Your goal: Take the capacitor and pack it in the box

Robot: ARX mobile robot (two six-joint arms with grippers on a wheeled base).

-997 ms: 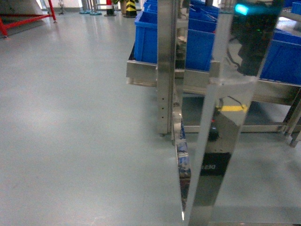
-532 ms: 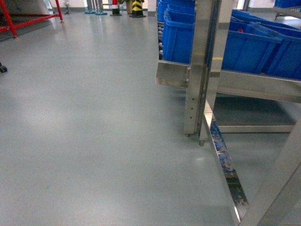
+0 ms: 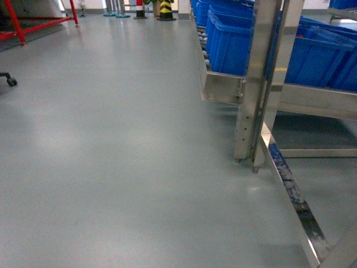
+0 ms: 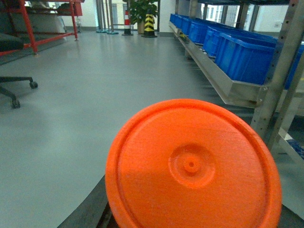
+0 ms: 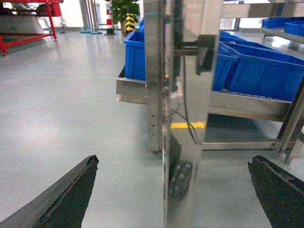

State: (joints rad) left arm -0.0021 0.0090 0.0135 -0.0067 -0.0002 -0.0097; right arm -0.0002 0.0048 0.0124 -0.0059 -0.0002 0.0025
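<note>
A round orange part with a ribbed disc face, the capacitor [image 4: 192,166], fills the lower half of the left wrist view and hangs above the floor. It covers my left gripper [image 4: 190,209]; only dark fingers show at its lower left and lower right edges, so the gripper appears shut on it. In the right wrist view my right gripper [image 5: 173,190] stands open, its two dark fingertips [image 5: 71,194] far apart with only floor and a steel post between them. The box is out of view. Neither gripper shows in the head view.
A steel rack post [image 3: 254,84] and a shelf of big blue bins [image 3: 234,44] stand at the right. A mirror-like steel post [image 5: 175,95] is close ahead of the right gripper. Grey floor spreads to the left, with an office chair [image 4: 14,85] and a red frame [image 3: 22,28] beyond.
The head view has swung: the rack and blue bins slid to the right of the view, and the shiny post close in front is gone. More floor shows on the left.
</note>
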